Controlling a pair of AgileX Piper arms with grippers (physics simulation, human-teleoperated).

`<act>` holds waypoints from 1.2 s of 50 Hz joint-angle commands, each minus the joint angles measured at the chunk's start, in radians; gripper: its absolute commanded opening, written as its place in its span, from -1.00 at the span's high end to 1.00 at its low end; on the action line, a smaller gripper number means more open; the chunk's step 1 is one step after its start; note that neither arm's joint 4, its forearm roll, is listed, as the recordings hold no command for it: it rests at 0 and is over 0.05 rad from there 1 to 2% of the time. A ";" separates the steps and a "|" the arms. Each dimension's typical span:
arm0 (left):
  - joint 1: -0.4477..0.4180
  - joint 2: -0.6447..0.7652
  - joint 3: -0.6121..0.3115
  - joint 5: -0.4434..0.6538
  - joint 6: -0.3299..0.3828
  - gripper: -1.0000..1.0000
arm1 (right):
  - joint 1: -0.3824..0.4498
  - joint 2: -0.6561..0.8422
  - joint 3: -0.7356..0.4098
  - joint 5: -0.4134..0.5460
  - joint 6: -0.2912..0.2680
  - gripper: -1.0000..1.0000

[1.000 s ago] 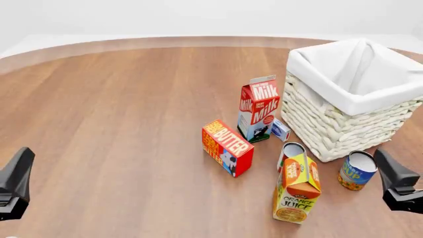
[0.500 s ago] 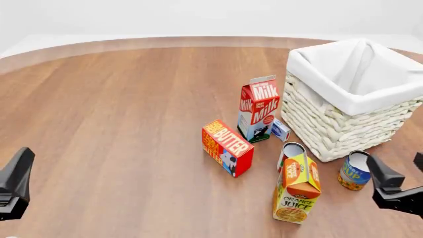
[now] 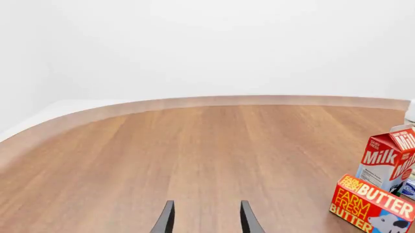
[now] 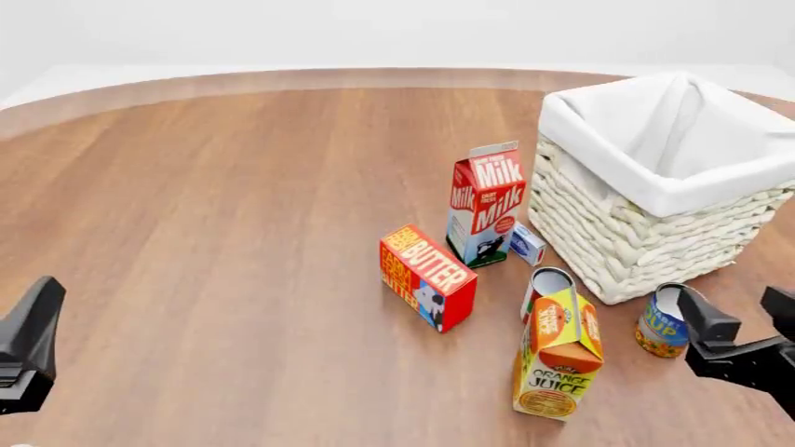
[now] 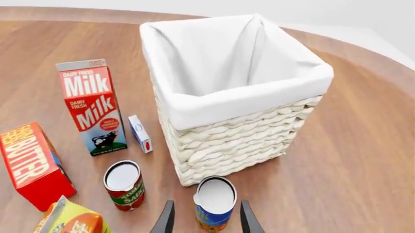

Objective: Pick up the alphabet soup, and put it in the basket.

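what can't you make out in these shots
- Alphabet soup: front view, right gripper hides its right side.
- Red-labelled can: front view, orange juice carton covers most of it.
- Small white box: print too small, both views.
- Left gripper: wrist view, frame edge cuts it off.

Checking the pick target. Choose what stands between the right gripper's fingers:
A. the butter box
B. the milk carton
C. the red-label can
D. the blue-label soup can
D: in the right wrist view the blue-label soup can stands between the open right gripper fingers, just in front of the basket.
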 commanded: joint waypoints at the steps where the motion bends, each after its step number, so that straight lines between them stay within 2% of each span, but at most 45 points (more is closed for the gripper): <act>1: 0.000 0.000 0.000 0.000 0.000 -1.00 | -0.014 0.091 0.002 -0.063 0.000 -1.00; 20: 0.000 0.000 0.000 0.000 0.000 -1.00 | -0.027 0.265 0.002 -0.198 0.008 -1.00; 34: 0.000 0.000 0.000 0.000 0.000 -1.00 | -0.008 0.370 0.002 -0.276 0.010 -1.00; 60: 0.000 0.000 0.000 0.000 0.000 -1.00 | -0.025 0.565 0.002 -0.422 0.014 -1.00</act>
